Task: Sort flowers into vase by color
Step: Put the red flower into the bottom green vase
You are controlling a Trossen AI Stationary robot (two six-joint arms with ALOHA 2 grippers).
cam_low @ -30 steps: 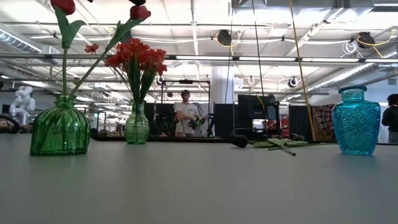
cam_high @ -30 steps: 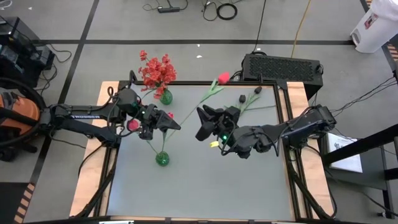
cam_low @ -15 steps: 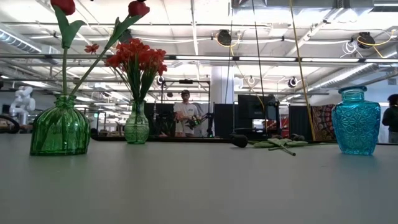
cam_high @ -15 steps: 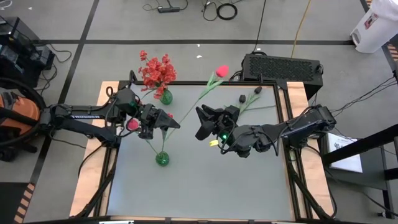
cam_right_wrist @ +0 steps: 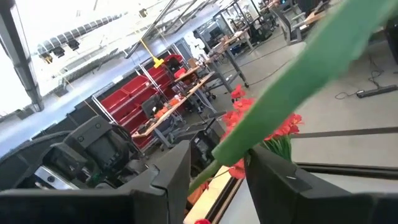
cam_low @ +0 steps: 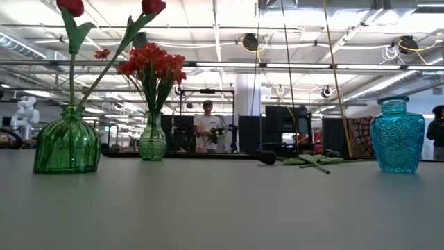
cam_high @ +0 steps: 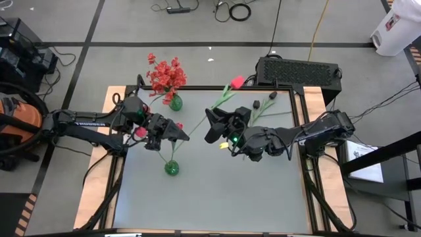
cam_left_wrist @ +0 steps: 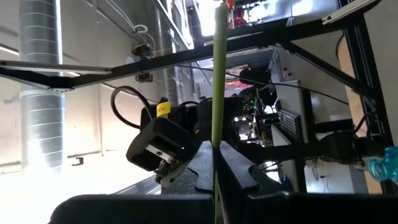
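Overhead: left gripper (cam_high: 183, 135) is clamped shut on a tulip stem (cam_high: 197, 120) whose red bud (cam_high: 237, 81) reaches past the desk (cam_high: 217, 191) edge; right gripper (cam_high: 212, 125) meets the same stem, fingers partly apart around it. A green vase (cam_high: 172, 168) sits below the left gripper, another (cam_high: 175, 103) holds red sprays (cam_high: 164, 74).

Desk level: two tulips stand in the near green vase (cam_low: 67, 147) (a blue vase (cam_low: 396, 135) stands well apart); black blooms (cam_low: 267, 157) lie flat.

Left wrist: stem (cam_left_wrist: 218, 93) runs between closed fingers (cam_left_wrist: 234, 174).

Right wrist: stem (cam_right_wrist: 298, 81) crosses between fingers (cam_right_wrist: 171, 177).

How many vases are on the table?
3. A green vase stands nearest the low camera with red tulips in it; a smaller green vase behind it holds the red spray; a blue vase stands empty on the other side. It is hidden under the right arm from above.
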